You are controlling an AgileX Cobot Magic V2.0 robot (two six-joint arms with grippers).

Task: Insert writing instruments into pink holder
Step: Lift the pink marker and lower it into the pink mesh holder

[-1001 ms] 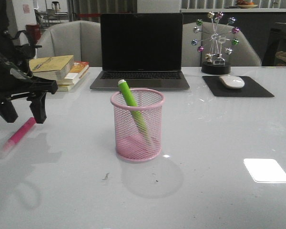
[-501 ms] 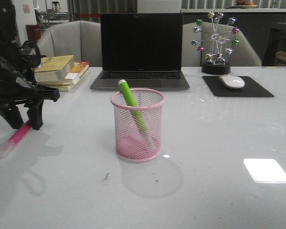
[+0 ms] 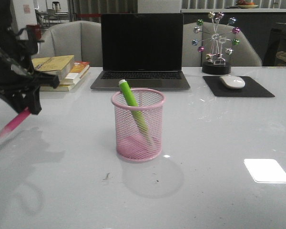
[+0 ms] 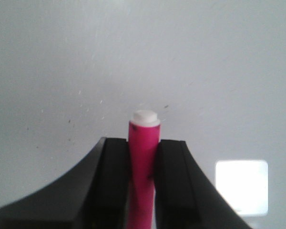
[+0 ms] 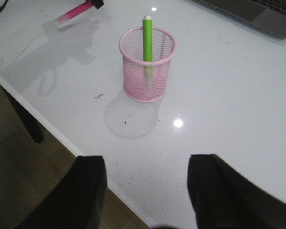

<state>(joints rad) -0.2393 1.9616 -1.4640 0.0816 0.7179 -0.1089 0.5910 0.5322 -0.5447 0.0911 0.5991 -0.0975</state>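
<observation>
The pink holder (image 3: pixel 137 126) stands mid-table, also seen in the right wrist view (image 5: pixel 147 65). A green marker (image 3: pixel 132 106) (image 5: pixel 147 36) leans inside it, its top poking above the rim. At the far left, my left gripper (image 3: pixel 26 106) is shut on the magenta marker (image 3: pixel 12 125), which hangs tilted above the table; the left wrist view shows the marker (image 4: pixel 143 164) clamped between both black fingers (image 4: pixel 112 181). My right gripper (image 5: pixel 145 191) is open and empty, held high near the table's front edge.
A laptop (image 3: pixel 142 50) sits behind the holder. Stacked books (image 3: pixel 62 70) lie at back left. A mouse (image 3: pixel 232 81) on a black pad (image 3: pixel 237 87) and a ball ornament (image 3: pixel 215 43) are at back right. The table's front edge (image 5: pixel 62 138) borders dark floor.
My left gripper came down over the magenta marker on the table, shut on it and has lifted it clear of the surface. The holder and green marker have not moved.
</observation>
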